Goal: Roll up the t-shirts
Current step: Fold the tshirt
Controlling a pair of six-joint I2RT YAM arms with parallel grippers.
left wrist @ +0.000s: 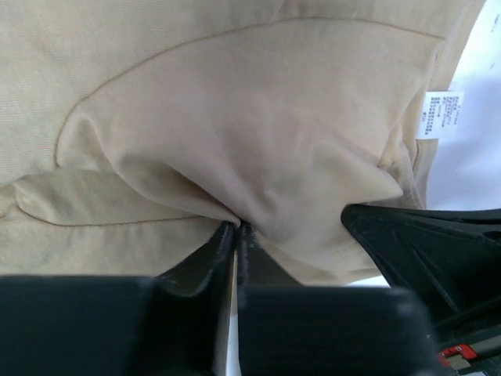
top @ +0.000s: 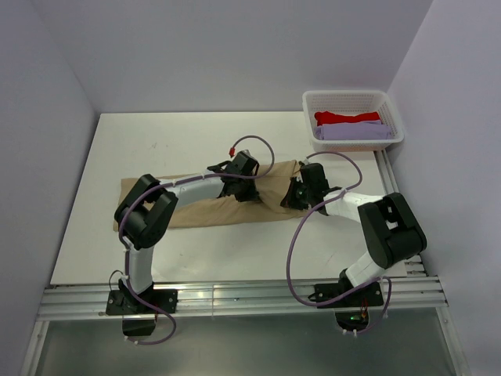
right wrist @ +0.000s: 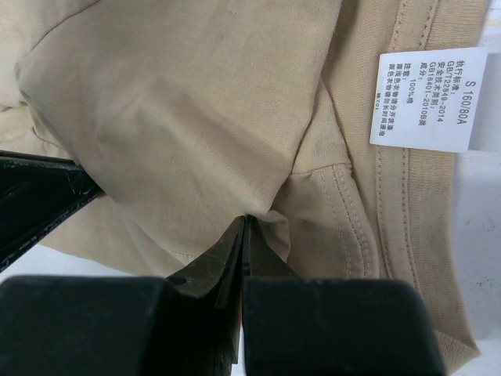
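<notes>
Left gripper [left wrist: 236,228] and right gripper [right wrist: 244,222] are each pinching the collar end of the tan t-shirt [top: 196,213], toward the desk [top: 156,141] right edge, probably gathering cloth to start the roll.

L tool [left wrist: 237,229] pinches tan t-shirt [left wrist: 258,133] fold (white label [left wrist: 440,114] at rt edge).

The work surface is a flat white table top [top: 156,149], rectangular and matte. Plain pale lavender-grey walls enclose it on three sides: back wall [top: 235,47], left wall [top: 39,157], right wall [top: 462,117]. Slotted aluminium rails [top: 250,291] run along the near edge, with a grey panel [top: 250,345] below them. Lighting is even and diffuse; shadows are soft.
</notes>
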